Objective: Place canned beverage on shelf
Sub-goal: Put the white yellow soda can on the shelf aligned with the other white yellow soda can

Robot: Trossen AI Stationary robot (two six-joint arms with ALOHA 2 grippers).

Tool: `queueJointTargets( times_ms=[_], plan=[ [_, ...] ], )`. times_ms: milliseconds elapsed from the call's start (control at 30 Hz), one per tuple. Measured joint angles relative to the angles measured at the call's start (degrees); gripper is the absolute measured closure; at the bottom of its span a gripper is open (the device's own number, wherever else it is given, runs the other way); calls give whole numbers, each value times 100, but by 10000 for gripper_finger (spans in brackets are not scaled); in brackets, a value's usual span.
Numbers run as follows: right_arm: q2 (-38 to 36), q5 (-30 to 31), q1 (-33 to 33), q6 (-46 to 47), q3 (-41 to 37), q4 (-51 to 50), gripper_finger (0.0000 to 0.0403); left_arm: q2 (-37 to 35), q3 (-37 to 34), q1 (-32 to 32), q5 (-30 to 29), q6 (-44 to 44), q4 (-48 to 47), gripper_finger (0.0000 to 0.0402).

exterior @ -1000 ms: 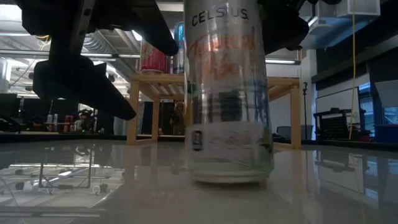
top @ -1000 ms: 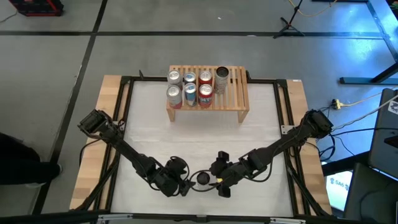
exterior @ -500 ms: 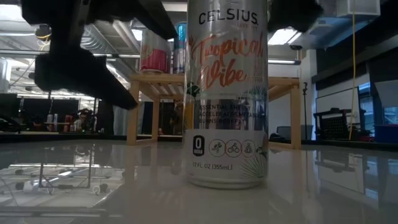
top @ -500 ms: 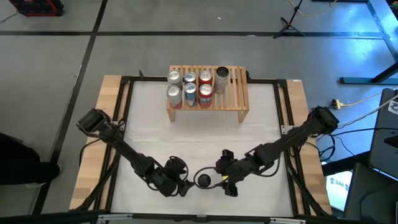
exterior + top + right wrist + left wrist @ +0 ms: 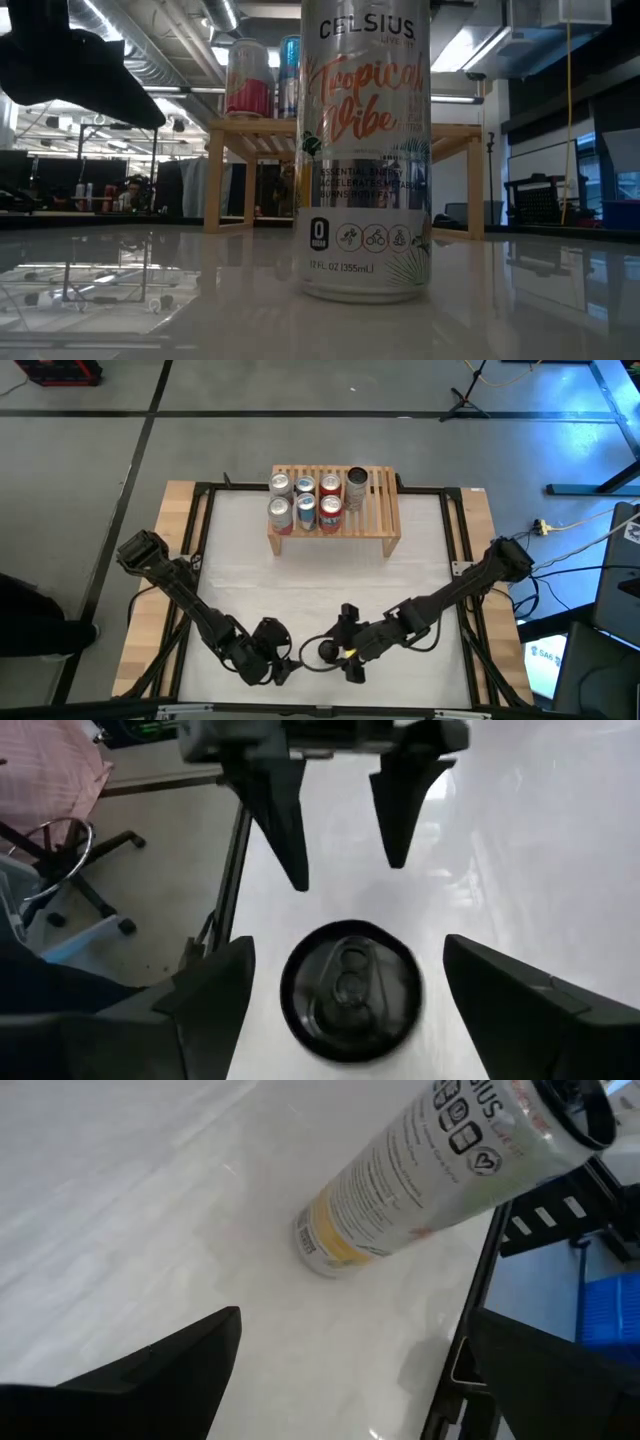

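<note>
A tall silver Celsius can [image 5: 327, 650] stands upright on its base on the white table near the front edge; it fills the low view [image 5: 365, 150]. My right gripper [image 5: 343, 646] is open, just above the can's top [image 5: 348, 988], one finger on each side with a gap to each. My left gripper [image 5: 281, 666] is open on the can's other side, a short way off; its wrist view shows the can [image 5: 430, 1170] ahead. The light-wood shelf [image 5: 385, 510] stands at the table's far side on its side legs [image 5: 470, 180].
Several cans [image 5: 305, 500] stand on the shelf's left and middle slats; its right part is bare. The table's black frame rail [image 5: 480, 1300] runs in front of the can. White table surface [image 5: 320, 580] lies between the can and the shelf.
My left gripper has drawn back from the can toward the table's left and near edge. My right gripper first backed off toward the right, then came back toward the can, and now its fingers are just above the top. The can stands where it was.
</note>
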Motion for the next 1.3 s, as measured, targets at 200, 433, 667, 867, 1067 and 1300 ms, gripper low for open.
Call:
queueJointTargets(
  times_ms=[200, 433, 667, 867, 1067, 1300],
  plan=[
    [325, 9, 0, 4, 0, 238, 88, 0, -1, -28, -7, -121, -8, 17],
    [457, 0, 0, 12, -4, 113, 88, 0, -1, -21, -11, -121, -9, 17],
    [467, 126, 2, 14, -2, -63, 88, 0, -1, -21, -113, -106, -10, 17],
    [699, 154, 0, 15, -4, 99, 88, 0, -2, 6, -151, -99, -15, 17],
    [793, 97, 0, 15, -7, 218, 112, 0, -6, 7, -147, -98, -19, 17],
    [686, 102, 0, -35, -11, 137, 170, -111, -6, -2, 72, 220, -50, 17]
  ],
)
